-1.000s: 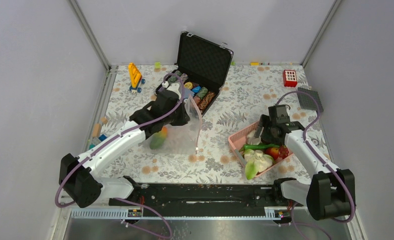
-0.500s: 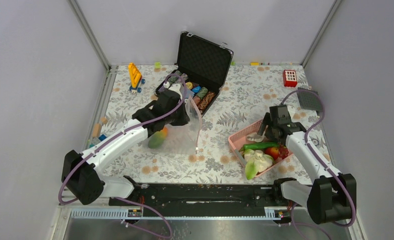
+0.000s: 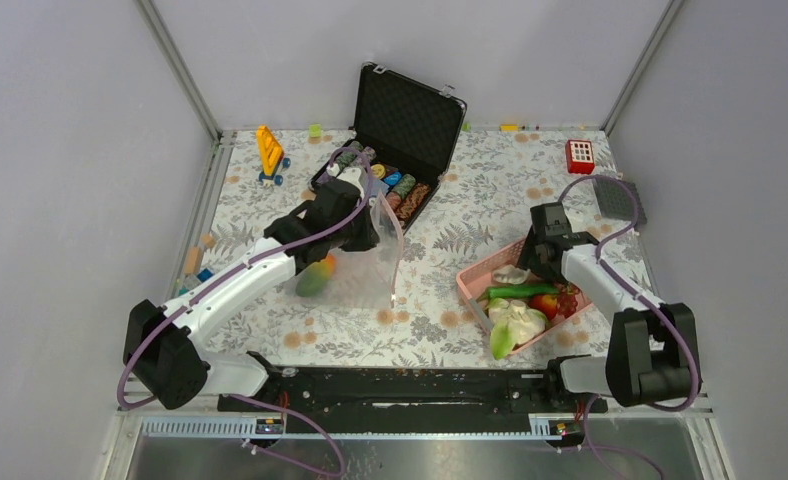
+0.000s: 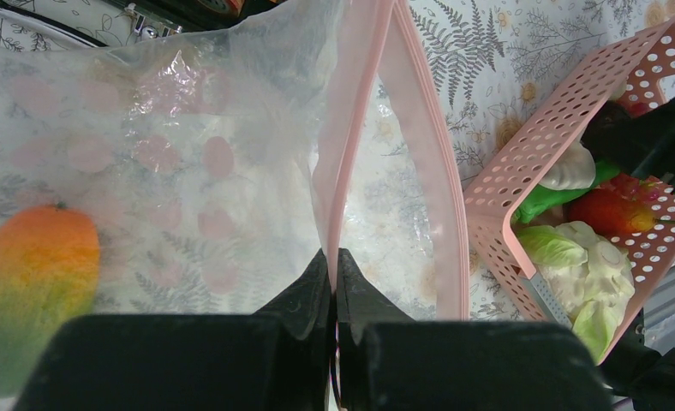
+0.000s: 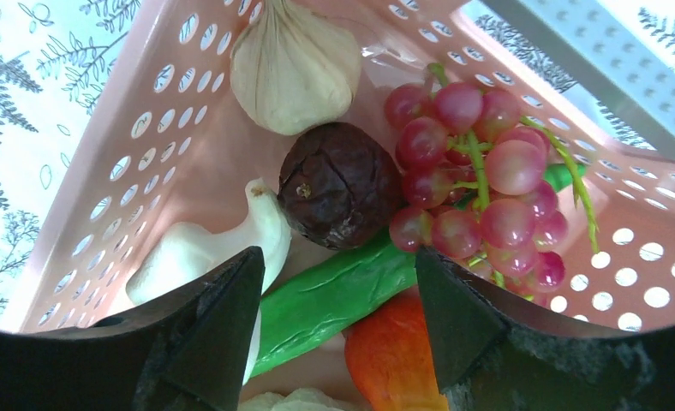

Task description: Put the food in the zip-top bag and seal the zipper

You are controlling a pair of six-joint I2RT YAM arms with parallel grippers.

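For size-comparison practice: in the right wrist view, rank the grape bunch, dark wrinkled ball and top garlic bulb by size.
1. grape bunch
2. dark wrinkled ball and garlic bulb: alike, and the frame edge crops the bulb.

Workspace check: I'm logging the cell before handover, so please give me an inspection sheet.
Surface: floral-print table, nothing spilled.
Job's things: mango inside zip-top bag; other food in pink basket.
Clutter: open chip case, yellow toy, red block.
Grippers: left gripper shut on zipper; right gripper open over the basket.
Cables: purple cables along both arms, no snag seen.
Surroundings: grey walls.
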